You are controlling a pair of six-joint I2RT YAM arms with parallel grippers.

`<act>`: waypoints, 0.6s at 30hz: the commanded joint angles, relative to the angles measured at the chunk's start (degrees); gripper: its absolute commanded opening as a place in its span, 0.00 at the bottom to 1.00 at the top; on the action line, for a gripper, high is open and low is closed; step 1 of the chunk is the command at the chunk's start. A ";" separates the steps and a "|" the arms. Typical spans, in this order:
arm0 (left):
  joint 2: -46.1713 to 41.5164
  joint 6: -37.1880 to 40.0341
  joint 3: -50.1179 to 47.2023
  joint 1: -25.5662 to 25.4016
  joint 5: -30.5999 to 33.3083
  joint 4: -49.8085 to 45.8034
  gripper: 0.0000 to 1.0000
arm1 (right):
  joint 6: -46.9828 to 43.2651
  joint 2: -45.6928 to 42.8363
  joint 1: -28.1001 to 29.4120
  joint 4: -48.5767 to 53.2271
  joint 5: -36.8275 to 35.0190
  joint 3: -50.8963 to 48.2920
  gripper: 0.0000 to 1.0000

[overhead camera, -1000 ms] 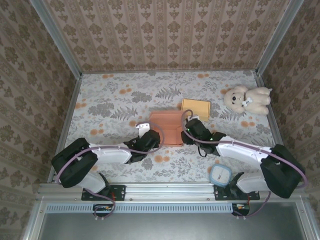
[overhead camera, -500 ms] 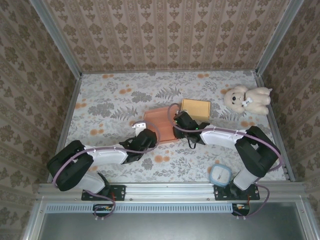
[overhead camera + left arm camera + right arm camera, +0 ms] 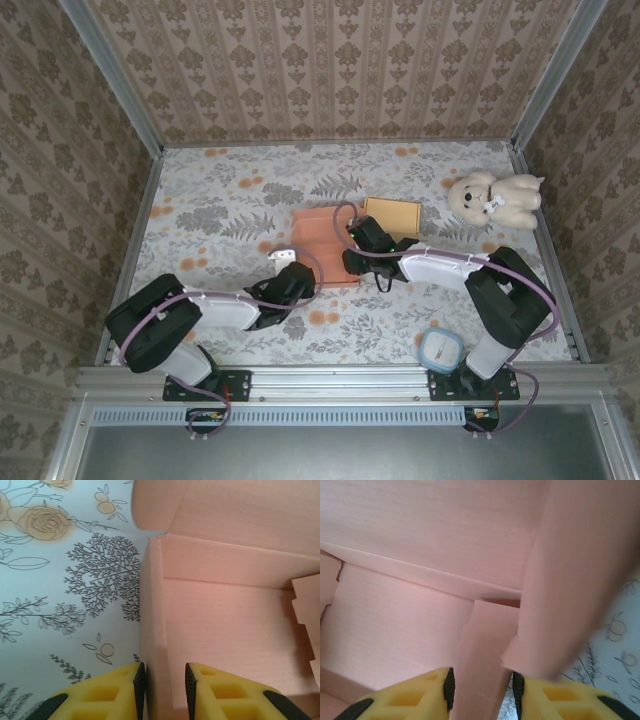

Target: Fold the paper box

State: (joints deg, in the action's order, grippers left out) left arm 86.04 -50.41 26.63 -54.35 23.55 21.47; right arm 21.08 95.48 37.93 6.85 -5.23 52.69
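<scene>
Two grips are sharing the work here, so the step in hand, as I am judging it, is raising and tucking the side walls. Doing it well is coming down to squeezing only as hard as the thin board allows; pivoting each wall about its own crease rather than dragging it; and moving both arms together so the base is not sliding or twisting. Pulling unevenly is risking a tear at the notched tabs or a buckled panel.

The left gripper is pinching, as far as its wrist view is showing, the upright left side wall of the pink corrugated paper box; that wall is standing between the yellow foam pads, pink board filling the gap; the box floor is spreading away on the inner side of these jaws, and the floral-printed tablecloth is lying on the outer side.

The right gripper is gripping a narrow pink flap that is filling the space between its pads; the floor and far wall are lying ahead and to the left of these jaws, while a larger blurred panel is rising just to their right.

Farther out, the box is sitting between the two grippers; a flat tan cardboard piece is lying just beyond the right jaws, beside the box's far corner; a cream teddy bear is resting well apart beyond that; a round blue-rimmed container is sitting near the right arm's base.
</scene>
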 commanded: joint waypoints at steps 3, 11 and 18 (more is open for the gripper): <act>1.24 -2.01 -0.55 -0.77 0.12 0.61 0.30 | 0.23 1.18 -2.23 1.09 7.29 0.67 0.38; 3.18 -2.64 0.69 -1.45 0.97 -0.07 0.30 | -1.11 4.73 -1.86 5.33 2.20 3.55 0.27; 3.41 -2.87 1.40 -1.64 1.06 -0.17 0.30 | -2.89 8.27 1.79 11.65 -9.21 6.90 0.27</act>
State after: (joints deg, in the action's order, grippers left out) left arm 88.07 -52.62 27.40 -55.44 25.54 22.96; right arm 19.59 100.36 37.71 10.33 -9.32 58.43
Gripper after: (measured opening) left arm 0.297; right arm 0.272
